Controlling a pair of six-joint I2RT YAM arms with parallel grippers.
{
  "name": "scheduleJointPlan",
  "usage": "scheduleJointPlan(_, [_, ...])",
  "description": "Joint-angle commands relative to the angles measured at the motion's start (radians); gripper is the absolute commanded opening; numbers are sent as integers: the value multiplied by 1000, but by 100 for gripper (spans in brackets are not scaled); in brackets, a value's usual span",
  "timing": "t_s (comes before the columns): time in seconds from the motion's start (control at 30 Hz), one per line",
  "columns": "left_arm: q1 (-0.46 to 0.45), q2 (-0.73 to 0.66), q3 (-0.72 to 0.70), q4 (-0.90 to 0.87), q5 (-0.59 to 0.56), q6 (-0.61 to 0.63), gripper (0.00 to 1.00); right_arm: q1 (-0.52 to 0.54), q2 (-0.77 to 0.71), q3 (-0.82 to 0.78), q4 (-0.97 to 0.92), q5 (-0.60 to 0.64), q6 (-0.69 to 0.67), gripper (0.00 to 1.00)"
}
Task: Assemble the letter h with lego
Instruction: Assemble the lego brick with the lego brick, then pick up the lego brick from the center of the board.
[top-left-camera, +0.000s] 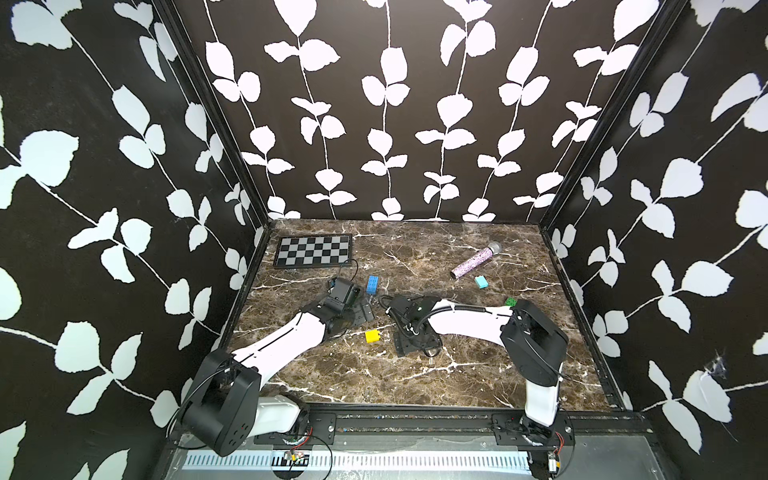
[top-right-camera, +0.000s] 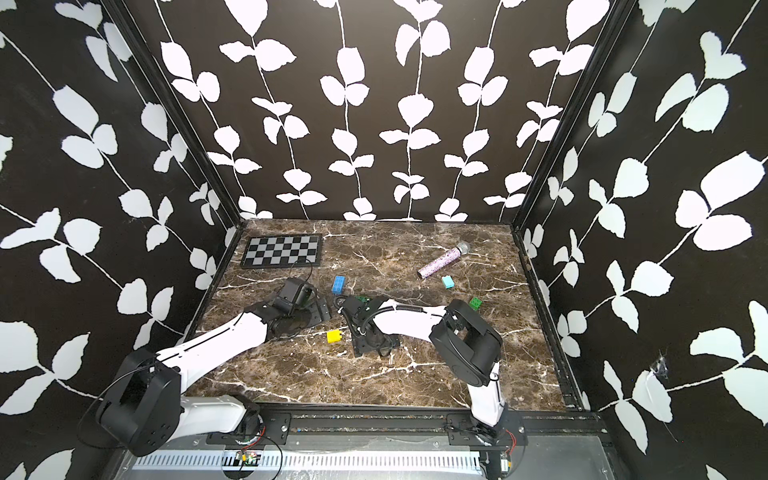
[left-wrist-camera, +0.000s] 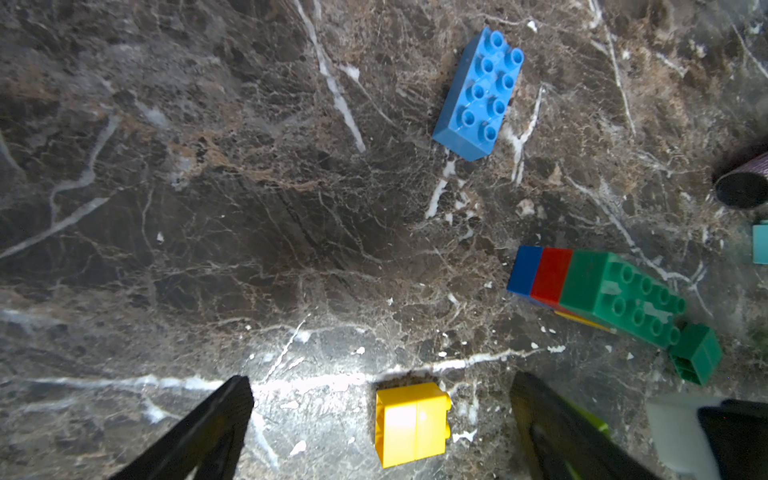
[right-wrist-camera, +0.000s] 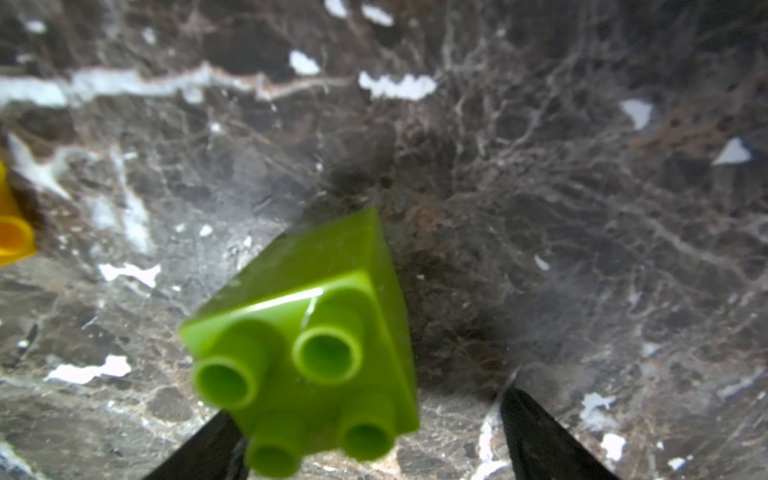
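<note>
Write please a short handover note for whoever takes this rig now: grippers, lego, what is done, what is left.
Left gripper: open, near the yellow brick, holding nothing.
Right gripper: open; lime brick beside one finger, not clamped.
Loose on the table: blue brick, light blue brick, dark green brick.
Done: one stack of blue, red and green bricks.
Left: join the rest into the h.

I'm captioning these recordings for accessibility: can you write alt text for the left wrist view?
The left gripper hangs open above the marble table, with a small yellow brick showing between its two fingers, untouched. Farther out lie a blue eight-stud brick and a joined stack of blue, red and dark green bricks, with a small dark green brick beside it.
</note>
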Motion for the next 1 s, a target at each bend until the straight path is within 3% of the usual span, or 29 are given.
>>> scheduleJointPlan(0.0, [4, -35, -14, 11, -3, 11, 99, -7, -68, -13, -5, -21, -2, 99])
scheduleJointPlan(0.17, [4, -32, -16, 17, 5, 14, 99, -74, -254, -138, 146, -74, 4, 99])
scheduleJointPlan(0.3, [4, -37, -17, 18, 7, 19, 99, -274, -471, -241, 87, -6, 27, 98])
scheduleJointPlan(0.4, [4, -43, -16, 18, 8, 23, 99, -473, -544, -257, -8, 60, -6, 95])
scheduleJointPlan(0.6, [4, -46, -19, 29, 18, 31, 99, -797, -448, -205, -50, 93, -79, 83])
scheduleJointPlan(0.83, [4, -47, -22, 43, 22, 45, 99, -896, -246, -102, -63, 150, -135, 79])
scheduleJointPlan(0.97, [5, -44, -27, 62, 36, 52, 99, -957, -198, -87, -15, 119, -156, 71])
